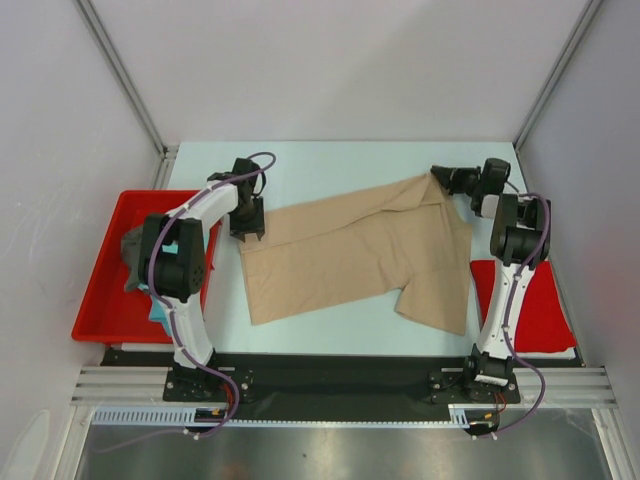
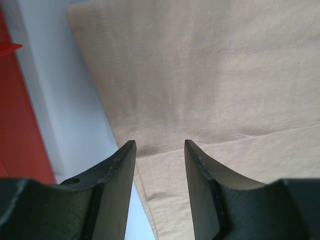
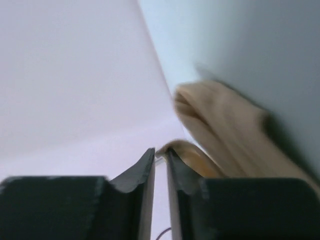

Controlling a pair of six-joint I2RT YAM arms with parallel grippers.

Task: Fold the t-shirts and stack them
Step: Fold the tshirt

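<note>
I'm looking down on the bench (image 1: 330,160), and the tan t-shirt (image 1: 350,250) is taking up most of its middle. It is lying flat but skewed, with one sleeve trailing toward the near right and a corner reaching to the far right. The red tray (image 1: 100,290) is sitting off the left edge. The dark grey t-shirt (image 1: 133,262) is bunched in it, and the teal t-shirt (image 1: 158,312) is peeking out beneath the left arm. The red mat (image 1: 545,300) is lying under the right arm.

The left fingers (image 2: 117,165) are hanging released and well apart over the shirt's left hem, with the stitched edge running between them and nothing gripped. The right fingers (image 3: 142,170) are nearly together at the far right corner. A curl of tan cloth is showing at their tips, but the view is blurring, so I cannot tell whether they are pinching it.

I'm judging this cloth light, limp and prone to dragging. I'm favouring hems and corners as holds, where the doubled seam gives more to bite.
</note>
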